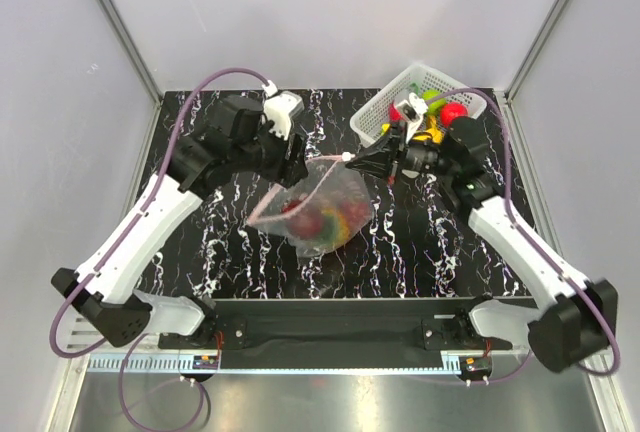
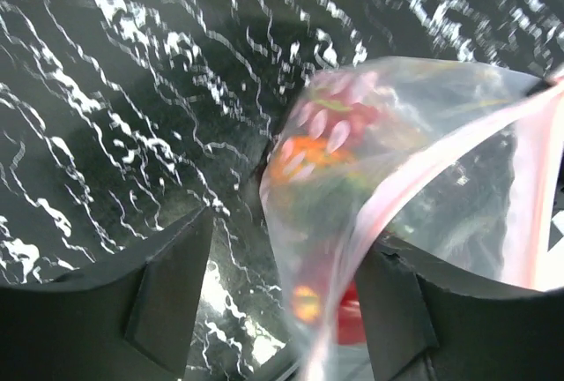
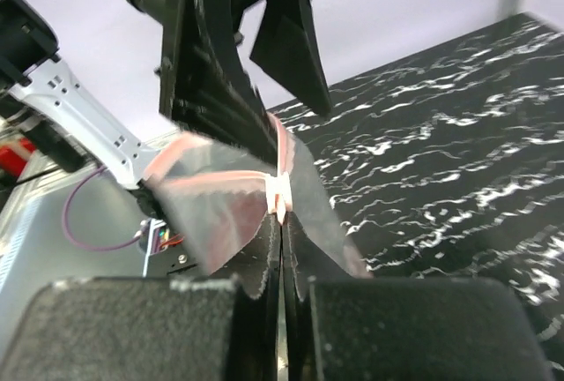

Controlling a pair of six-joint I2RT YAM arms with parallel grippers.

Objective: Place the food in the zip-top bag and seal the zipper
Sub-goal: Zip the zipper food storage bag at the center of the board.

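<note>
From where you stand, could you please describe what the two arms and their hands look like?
The left arm and right arm match: white link shells, black joints and bases, a purple cable looping along each, and a white camera mount at the wrist. The left hand and right hand are black, with two flat, wedge-shaped fingers.

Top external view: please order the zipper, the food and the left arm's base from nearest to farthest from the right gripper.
1. The zipper: one end is pinched in the shut jaws of the right gripper, at mid-view.
2. The food: inside the zip-top bag, below and slightly left of the gripper.
3. The left arm's base: far off, at the bottom left of the view.
</note>
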